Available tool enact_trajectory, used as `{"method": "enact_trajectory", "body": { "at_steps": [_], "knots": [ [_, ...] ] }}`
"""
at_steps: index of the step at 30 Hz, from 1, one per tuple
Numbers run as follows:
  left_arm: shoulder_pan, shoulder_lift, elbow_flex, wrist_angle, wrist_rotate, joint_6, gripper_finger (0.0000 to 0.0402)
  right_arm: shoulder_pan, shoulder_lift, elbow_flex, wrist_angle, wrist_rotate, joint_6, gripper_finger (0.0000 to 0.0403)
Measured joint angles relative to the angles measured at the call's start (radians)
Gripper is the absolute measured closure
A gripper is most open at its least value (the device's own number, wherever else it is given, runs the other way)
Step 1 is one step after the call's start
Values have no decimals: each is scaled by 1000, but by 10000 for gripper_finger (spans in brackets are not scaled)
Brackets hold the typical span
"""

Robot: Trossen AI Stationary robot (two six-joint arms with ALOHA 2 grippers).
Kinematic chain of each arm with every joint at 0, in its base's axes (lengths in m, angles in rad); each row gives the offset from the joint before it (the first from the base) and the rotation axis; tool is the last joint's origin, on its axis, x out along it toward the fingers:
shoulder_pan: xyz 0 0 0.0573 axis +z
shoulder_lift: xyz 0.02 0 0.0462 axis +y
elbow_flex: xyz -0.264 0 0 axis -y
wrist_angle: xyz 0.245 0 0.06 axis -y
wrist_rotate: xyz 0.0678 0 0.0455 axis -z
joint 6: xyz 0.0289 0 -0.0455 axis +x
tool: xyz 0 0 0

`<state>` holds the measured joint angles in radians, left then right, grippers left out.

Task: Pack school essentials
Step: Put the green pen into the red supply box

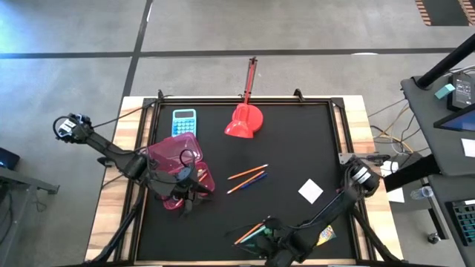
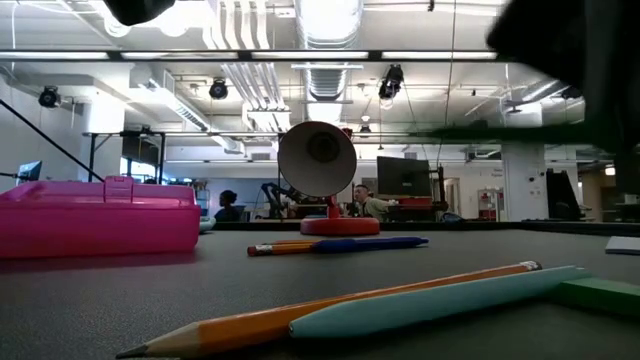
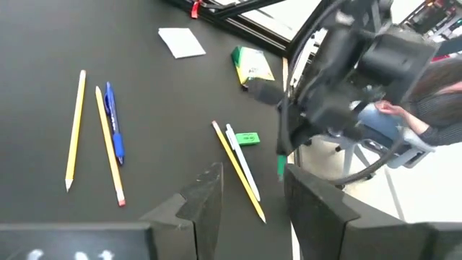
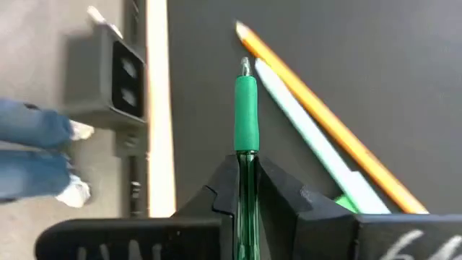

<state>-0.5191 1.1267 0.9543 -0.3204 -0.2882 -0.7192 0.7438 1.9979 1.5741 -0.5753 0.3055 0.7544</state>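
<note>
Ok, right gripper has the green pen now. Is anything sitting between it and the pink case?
The right gripper is shut on the green pen near the table's front edge. Between it and the pink case lie an orange pencil and the pale green pen. The left gripper hovers at the case.

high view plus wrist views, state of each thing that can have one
pink case: lid open, on the mat by the left gripper
left gripper: open, empty, above the mat
right gripper: shut on green pen
green pen: held, tip pointing out past the fingers
orange pencil: lying flat on the mat
pale green pen: lying flat alongside it
crayon box: lying flat
</note>
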Motion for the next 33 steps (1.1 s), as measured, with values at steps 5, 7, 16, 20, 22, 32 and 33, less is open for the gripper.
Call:
{"method": "enact_trajectory", "body": {
  "at_steps": [5, 7, 16, 20, 22, 32, 33],
  "knots": [
    [0, 4, -1, 34, -1, 2, 272, 0, -89, 0, -37, 64, -34, 375],
    [0, 12, -1, 59, -6, 13, 272, 0, -129, 0, -30, 128, -72, 375],
    [-1, 86, -2, 341, -36, 300, 272, -14, -315, 0, -41, 485, -198, 374],
    [0, 121, -2, 462, -114, 428, 272, -26, -391, 1, -41, 591, -265, 374],
    [1, 139, -1, 511, -189, 481, 272, -43, -419, 1, -34, 610, -297, 374],
    [45, 182, 0, 738, -336, 673, 272, -168, -485, 0, 171, 611, -572, 374],
    [51, 182, 0, 739, -335, 673, 272, -183, -487, 0, 215, 609, -612, 374]
  ]
}}
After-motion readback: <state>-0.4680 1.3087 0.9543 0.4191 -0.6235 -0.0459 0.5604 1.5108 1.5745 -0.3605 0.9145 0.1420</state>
